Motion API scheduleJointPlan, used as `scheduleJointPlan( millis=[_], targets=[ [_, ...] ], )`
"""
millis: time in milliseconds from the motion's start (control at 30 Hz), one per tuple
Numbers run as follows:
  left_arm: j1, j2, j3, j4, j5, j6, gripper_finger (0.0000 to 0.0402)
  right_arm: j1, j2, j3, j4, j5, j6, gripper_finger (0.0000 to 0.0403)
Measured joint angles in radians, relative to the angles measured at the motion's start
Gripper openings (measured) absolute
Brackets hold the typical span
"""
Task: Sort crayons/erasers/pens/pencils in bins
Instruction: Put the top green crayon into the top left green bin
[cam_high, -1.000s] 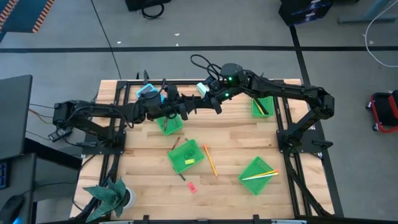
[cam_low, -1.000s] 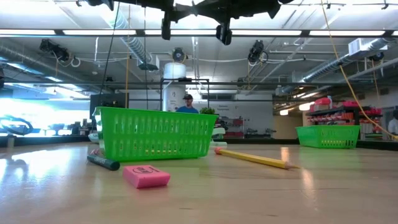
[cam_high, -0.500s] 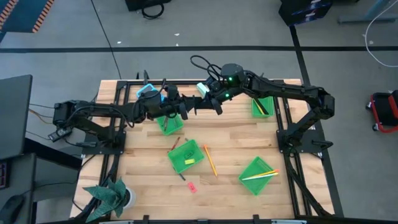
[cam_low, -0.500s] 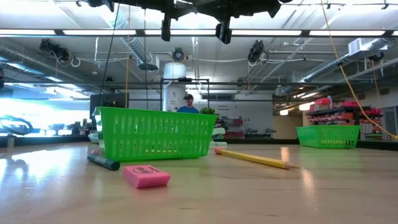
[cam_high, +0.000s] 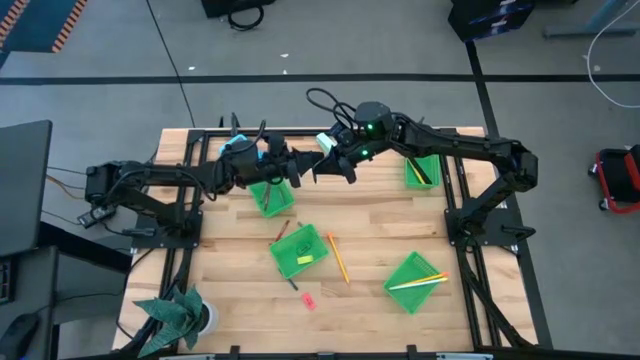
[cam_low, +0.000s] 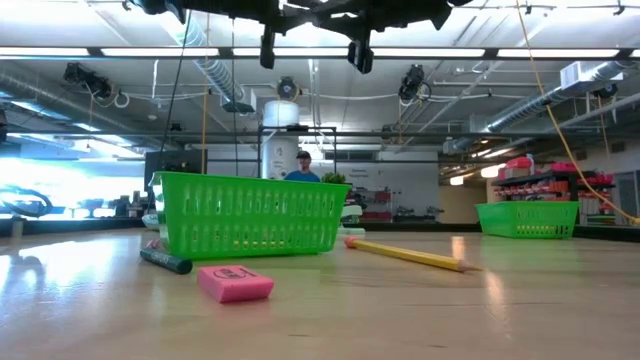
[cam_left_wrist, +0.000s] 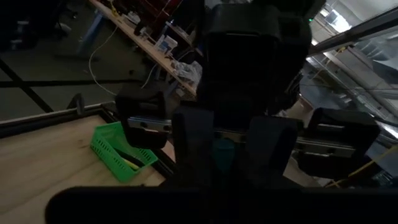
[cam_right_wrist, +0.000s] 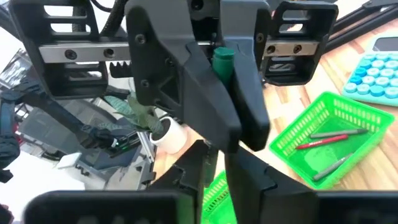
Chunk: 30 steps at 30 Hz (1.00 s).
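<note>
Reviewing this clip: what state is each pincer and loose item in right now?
left pincer, shut on the green-capped stick, raised over the table's far side.
right pincer, raised, tip to tip with the left pincer.
pencil, lying loose on the table.
pink eraser, lying loose on the table.
middle bin, holds a yellow item.

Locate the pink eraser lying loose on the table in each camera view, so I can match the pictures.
High view: pink eraser on bare wood low in the picture, just below the middle bin.
Low view: foreground, left of centre, in front of that bin.
Left wrist view: not in it.
Right wrist view: not in it.
Shared landmark: the middle bin, right behind the eraser in both views.
</note>
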Motion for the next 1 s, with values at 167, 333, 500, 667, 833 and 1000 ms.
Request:
scheduleJointPlan(
  millis=[167,333,500,667,833,1000],
  targets=[
    [0.016,-0.001,0.0,-0.04,0.063,-0.018,0.0025,0.0,0.0,0.0,0.0,0.025,0.008,0.0113],
    [0.019,-0.025,0.001,-0.076,0.112,-0.013,0.0043,0.0,0.0,-0.001,0.001,0.019,0.048,0.0154],
    [0.053,-0.113,0.002,-0.248,0.128,0.014,0.0025,-0.007,-0.003,-0.001,0.0,0.019,0.085,0.0178],
    [0.11,-0.205,0.001,-0.492,0.12,0.013,0.0026,-0.033,-0.013,-0.001,-0.003,0.016,0.119,0.0184],
    [0.138,-0.236,0.0,-0.686,0.052,-0.056,0.0052,-0.073,-0.013,-0.001,-0.007,-0.008,0.124,0.0184],
    [0.154,-0.219,-0.012,-0.783,0.015,-0.126,0.0031,-0.101,-0.013,-0.001,-0.005,-0.01,0.146,0.0184]
  ],
)
